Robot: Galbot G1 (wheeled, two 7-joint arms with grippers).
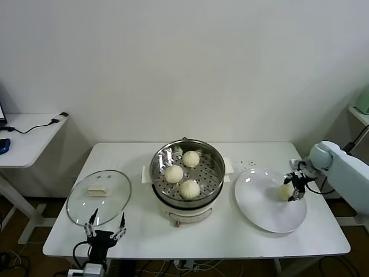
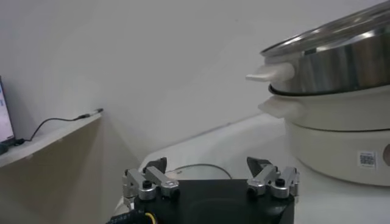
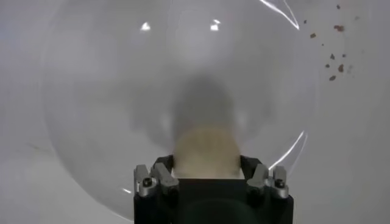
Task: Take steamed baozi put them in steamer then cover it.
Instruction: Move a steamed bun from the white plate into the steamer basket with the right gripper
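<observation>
Three steamed baozi [image 1: 191, 158] [image 1: 173, 173] [image 1: 189, 188] lie on the perforated tray of the steamer [image 1: 217, 180] at the table's middle; its steel side shows in the left wrist view [image 2: 341, 67]. A fourth baozi [image 1: 286, 191] [image 3: 205, 152] sits on the white plate [image 1: 259, 202] [image 3: 91, 91] to the right. My right gripper [image 1: 294, 187] [image 3: 204, 163] is down on the plate with a finger pressed against each side of that bun. The glass cover [image 1: 101, 199] lies flat at the left. My left gripper [image 1: 106, 224] [image 2: 208, 165] stands open at the cover's near edge, holding nothing.
A side desk [image 1: 29, 130] with a black cable stands left of the table. Dark crumbs [image 1: 245, 163] [image 3: 332, 61] lie between steamer and plate. The plate reaches close to the table's right front edge. The wall rises just behind the table.
</observation>
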